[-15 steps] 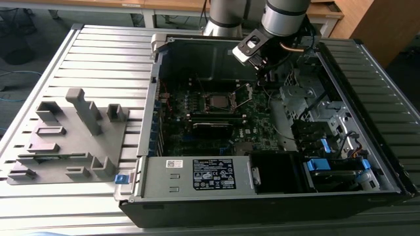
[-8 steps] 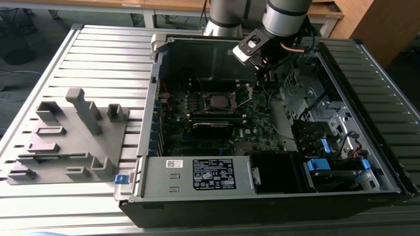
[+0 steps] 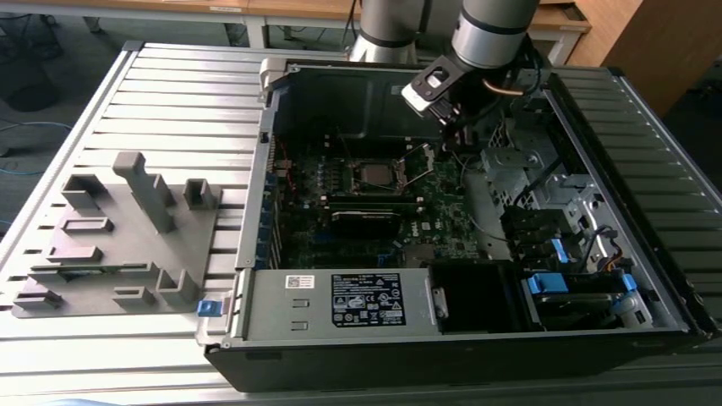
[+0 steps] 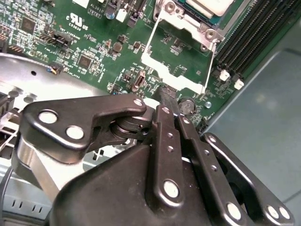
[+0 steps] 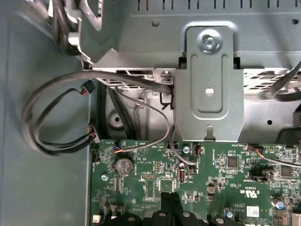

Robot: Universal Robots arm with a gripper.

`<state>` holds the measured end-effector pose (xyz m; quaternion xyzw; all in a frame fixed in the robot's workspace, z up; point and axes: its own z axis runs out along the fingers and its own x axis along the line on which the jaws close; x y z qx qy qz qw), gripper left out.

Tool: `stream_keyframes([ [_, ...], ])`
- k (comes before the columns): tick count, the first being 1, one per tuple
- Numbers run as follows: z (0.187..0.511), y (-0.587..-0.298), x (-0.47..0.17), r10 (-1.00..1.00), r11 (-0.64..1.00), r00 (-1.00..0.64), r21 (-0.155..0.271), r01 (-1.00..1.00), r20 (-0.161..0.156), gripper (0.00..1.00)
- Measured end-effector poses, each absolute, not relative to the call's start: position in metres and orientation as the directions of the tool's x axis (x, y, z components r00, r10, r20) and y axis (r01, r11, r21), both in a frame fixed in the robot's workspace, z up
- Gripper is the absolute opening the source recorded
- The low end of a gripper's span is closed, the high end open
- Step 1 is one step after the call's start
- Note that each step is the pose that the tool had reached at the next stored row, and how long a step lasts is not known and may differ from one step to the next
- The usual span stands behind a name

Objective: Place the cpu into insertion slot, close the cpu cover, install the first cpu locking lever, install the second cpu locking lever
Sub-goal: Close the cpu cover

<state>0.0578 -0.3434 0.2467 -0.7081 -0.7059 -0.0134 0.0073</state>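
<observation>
Here, hazard: gripper (image 4: 168, 100) skidding off the thin cpu cover (image 4: 175, 76) onto the motherboard (image 4: 94, 42), should contact land off-centre.
Jaws pinched together, carrying nothing, just beside the insertion slot (image 3: 355, 175); contact with the cover unclear. Cover stands raised at the slot's edge, not closed; the cpu (image 4: 207, 4) lies flat inside the slot.
</observation>
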Motion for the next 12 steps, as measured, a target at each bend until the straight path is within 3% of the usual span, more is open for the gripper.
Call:
stream_keyframes([
  [12, 0.2397, -0.3434, 0.0494, 1.000, -0.003, 0.003, 0.012, 1.000, 0.030, 0.11],
])
